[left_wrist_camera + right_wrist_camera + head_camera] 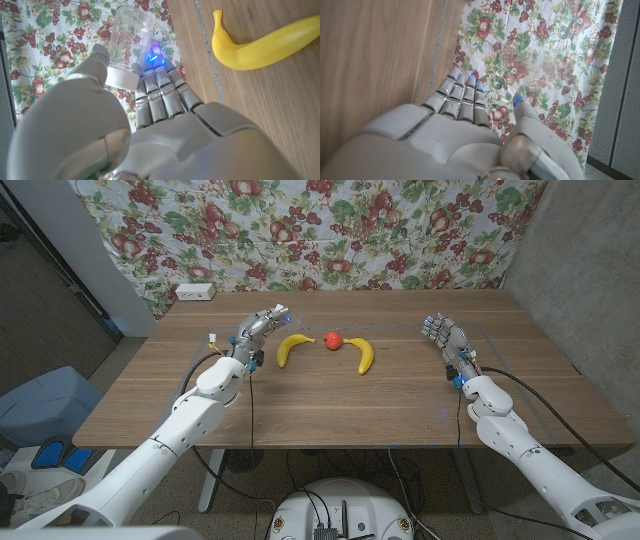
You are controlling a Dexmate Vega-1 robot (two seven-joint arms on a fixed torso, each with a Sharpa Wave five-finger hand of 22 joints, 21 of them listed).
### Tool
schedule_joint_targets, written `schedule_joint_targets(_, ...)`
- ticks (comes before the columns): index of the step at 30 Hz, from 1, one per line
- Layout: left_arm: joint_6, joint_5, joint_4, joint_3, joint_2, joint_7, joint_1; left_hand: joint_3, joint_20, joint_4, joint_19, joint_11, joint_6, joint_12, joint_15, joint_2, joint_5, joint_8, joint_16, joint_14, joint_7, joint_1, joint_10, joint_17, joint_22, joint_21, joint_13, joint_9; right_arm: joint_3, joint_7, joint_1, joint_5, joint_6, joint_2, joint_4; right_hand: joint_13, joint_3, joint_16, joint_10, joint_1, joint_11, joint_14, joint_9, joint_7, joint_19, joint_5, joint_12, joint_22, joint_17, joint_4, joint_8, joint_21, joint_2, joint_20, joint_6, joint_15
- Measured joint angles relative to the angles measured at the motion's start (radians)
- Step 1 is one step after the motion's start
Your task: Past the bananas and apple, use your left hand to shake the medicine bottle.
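While the left hand (150, 125) gripped it between thumb and fingers, the medicine bottle (127, 45) showed as clear plastic with a white cap, raised off the bench (330, 405) behind the left banana (291, 348), apple (332, 340) and right banana (364, 355). Empty, the right hand (445, 340) stood with fingers apart. Wooden boards met a fruit-patterned cloth (330, 230) backdrop

The head camera is looking down from high over the brown wooden surface (330, 395) toward the fruit-patterned cloth backdrop (330, 225). Each wrist camera is peering close along its own robot hand, sharing that backdrop; the left one is also sharing the curved yellow banana (260, 45).
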Motion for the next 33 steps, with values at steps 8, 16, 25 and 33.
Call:
schedule_joint_targets(8,-0.018,0.013,-0.021,-0.020,-0.003,0.032,0.024,0.000,0.000,0.000,0.000,0.000,0.000,-0.004,0.000,0.000,0.000,-0.002,0.000,0.000,0.000,0.000,0.000,0.000,0.000,0.000,0.000,0.000,0.002,-0.004,-0.008,0.000,0.000,-0.005,-0.012,0.000,0.000,0.000,0.000,0.000,0.000,0.000,0.000,0.000,0.000,0.000,0.000,0.000,0.000,0.000,0.000,-0.004,0.000,0.000,0.000,0.000)
schedule_joint_targets(16,-0.021,0.014,-0.029,-0.024,-0.003,0.034,0.031,0.000,0.000,0.000,0.000,0.000,0.000,-0.004,0.000,0.000,-0.003,-0.004,0.000,0.000,0.000,0.000,0.000,0.000,0.000,0.000,0.015,0.000,0.003,-0.008,-0.016,-0.001,0.001,-0.008,-0.024,0.000,0.000,0.000,0.000,0.000,0.000,0.000,0.000,0.000,0.000,0.000,0.000,0.000,0.000,0.000,0.000,-0.007,0.000,0.000,0.000,0.000)
schedule_joint_targets(25,0.005,-0.002,-0.026,-0.009,0.011,-0.010,0.019,-0.001,0.000,0.001,0.000,0.000,0.000,-0.002,0.000,-0.002,0.001,-0.008,0.000,0.000,0.000,0.002,0.000,0.000,0.000,0.004,0.015,0.001,0.004,-0.015,-0.022,-0.004,0.004,-0.009,-0.033,0.000,0.000,0.000,0.000,0.000,0.000,0.000,0.000,0.000,0.000,0.000,0.000,0.000,0.000,0.000,0.000,-0.008,0.000,0.000,0.000,0.000)
schedule_joint_targets(33,0.059,-0.024,-0.013,0.023,0.036,-0.087,-0.011,-0.001,0.001,0.001,-0.007,0.000,0.000,-0.002,0.000,-0.003,0.001,-0.012,0.000,0.000,0.000,0.003,0.000,0.000,0.000,0.004,0.015,0.022,0.004,-0.021,-0.027,-0.007,0.004,-0.010,-0.039,0.000,0.000,0.000,0.000,0.000,0.000,0.000,0.000,0.000,0.000,0.000,0.000,0.000,0.000,0.000,0.000,-0.008,0.000,0.000,0.000,0.000)
